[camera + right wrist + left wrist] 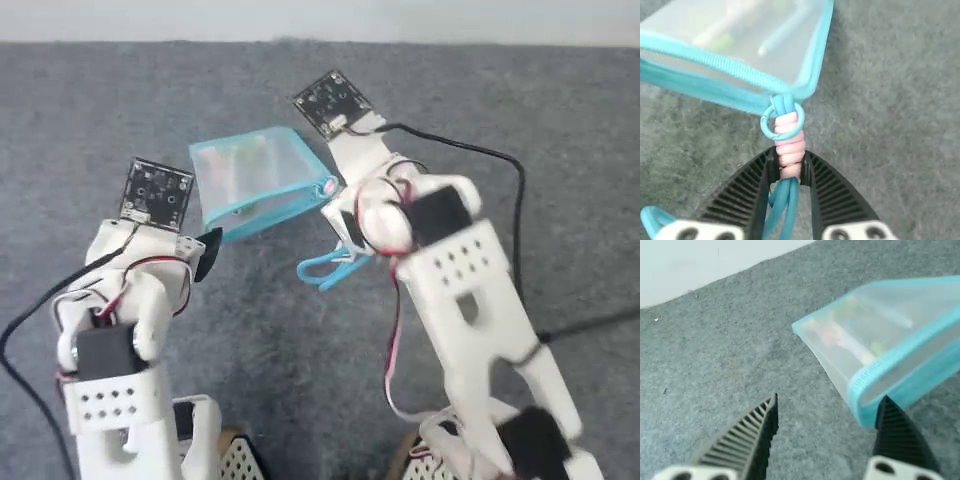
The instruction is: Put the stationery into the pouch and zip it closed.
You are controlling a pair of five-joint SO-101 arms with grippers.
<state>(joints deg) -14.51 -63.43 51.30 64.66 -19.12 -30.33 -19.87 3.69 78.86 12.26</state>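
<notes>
A see-through pouch (255, 180) with teal trim is held up off the grey carpet at its zipper edge, with pens and other stationery (850, 335) inside it. Its zipper edge faces the arms. My right gripper (788, 159) is shut on the pink zipper pull (789, 142), which hangs from a teal ring (782, 122) at the pouch's (740, 40) right corner. In the high view this gripper (330, 192) sits at that corner. My left gripper (827, 422) stands open just before the pouch's (890, 340) left corner, one finger (897, 432) close to the teal edge. In the high view it (203, 250) is beside the pouch.
A teal cord loop (328, 268) hangs from the right gripper. Grey carpet (120, 100) spreads all around, ending at a pale wall at the back. A black cable (500, 165) runs behind the right arm.
</notes>
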